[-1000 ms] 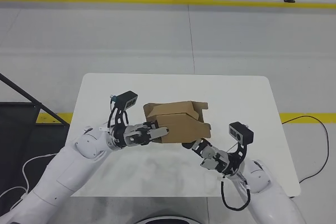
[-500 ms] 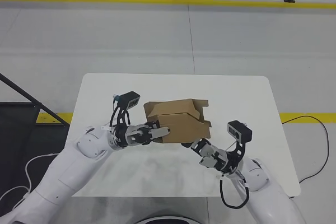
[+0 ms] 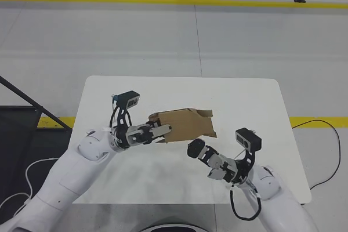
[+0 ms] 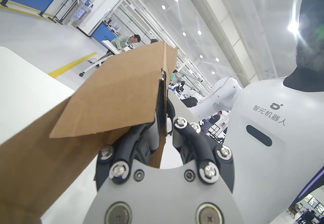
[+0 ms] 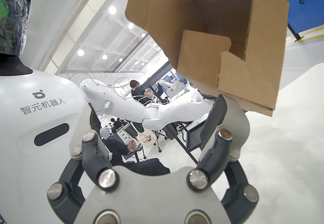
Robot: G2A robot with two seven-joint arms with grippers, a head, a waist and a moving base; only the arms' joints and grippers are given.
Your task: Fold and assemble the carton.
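— Two grippers, one carton point(image 3: 182, 123). Where is it?
— Over the middle of the table point(image 3: 249, 95), lengthways, brown, partly folded.
— Who has it?
— The left gripper point(image 3: 164, 130). Its fingers point(image 4: 188, 137) are pinched on the carton's edge at its left end.
— And the right gripper point(image 3: 192, 149)?
— Just beside the carton's near side, at its right end. Its fingers point(image 5: 215, 118) are spread wide, gripping nothing. One tip sits close under a flap point(image 5: 250, 78); touching or not, I cannot tell.
— The open end?
— It faces the right gripper, its flaps loose and unfolded.
— Is the carton resting on the table?
— No, it is held up in the air.
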